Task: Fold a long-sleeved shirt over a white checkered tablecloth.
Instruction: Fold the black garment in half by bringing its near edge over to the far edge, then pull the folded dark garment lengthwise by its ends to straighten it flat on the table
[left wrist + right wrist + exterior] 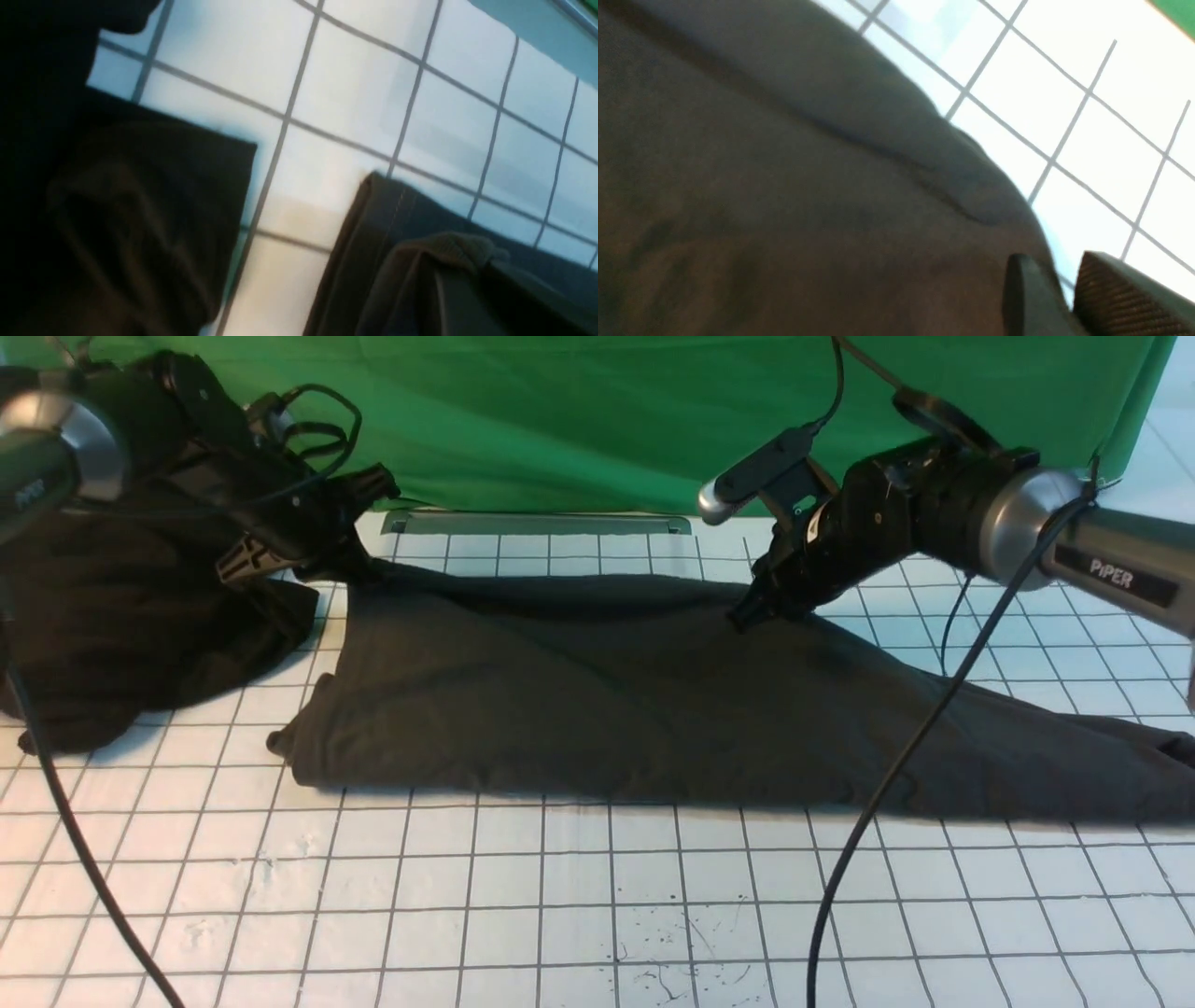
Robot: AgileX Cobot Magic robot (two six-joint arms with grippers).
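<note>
The long-sleeved shirt [607, 700] lies spread across the middle of the white checkered tablecloth [560, 896], one sleeve trailing to the right. My left gripper [369, 490] is at the shirt's far left corner, shut on a bunched fold of it. In the left wrist view the shirt's fabric [448, 247] drapes over the gripper [460, 275]. My right gripper [747, 611] rests its tips at the shirt's far edge. In the right wrist view its fingers [1111, 289] stand slightly apart astride the shirt's edge, with a strip of shirt and tablecloth [1087, 154] showing in the gap of the gripper [1057, 266].
A blacker heap of dark fabric [121, 635] lies at the far left under the left arm. A green backdrop cloth [607, 411] hangs behind the table. Black cables [868, 821] hang from both arms across the tablecloth.
</note>
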